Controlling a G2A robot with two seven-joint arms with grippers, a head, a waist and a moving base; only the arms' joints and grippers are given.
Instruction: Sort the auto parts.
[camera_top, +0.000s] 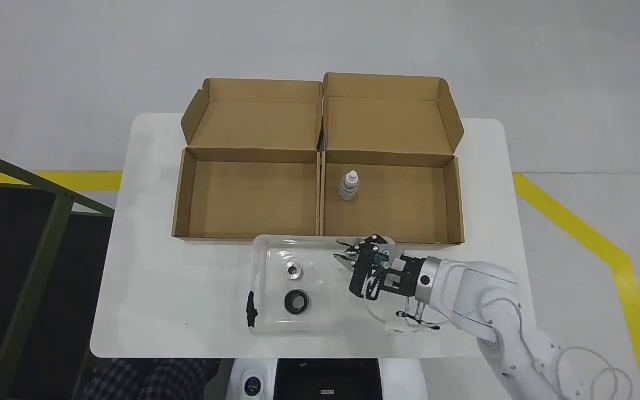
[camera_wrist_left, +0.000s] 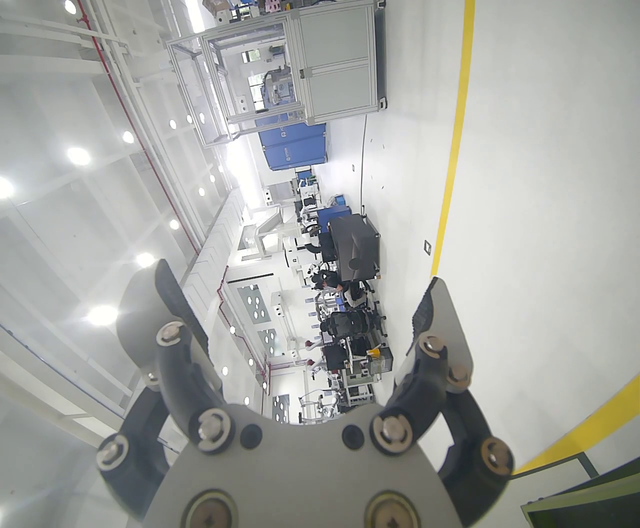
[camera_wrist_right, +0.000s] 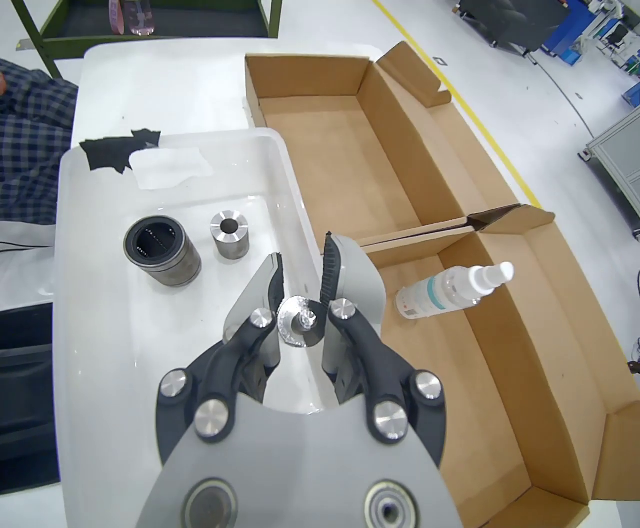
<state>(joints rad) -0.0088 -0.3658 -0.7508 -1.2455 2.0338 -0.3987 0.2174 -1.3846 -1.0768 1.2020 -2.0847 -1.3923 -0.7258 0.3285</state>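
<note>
Right gripper (camera_wrist_right: 301, 260) clamped on small silver part (camera_wrist_right: 299, 327) over clear tray (camera_wrist_right: 225, 132); lift straight above rim, hold grip firm, then cross to cardboard box (camera_wrist_right: 350, 165); left gripper (camera_wrist_left: 300, 275) apart, idle

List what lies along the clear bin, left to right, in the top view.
Tape → bearing → right gripper, shut on a metal part. Bushing left out: it lies in line with the bearing.
</note>
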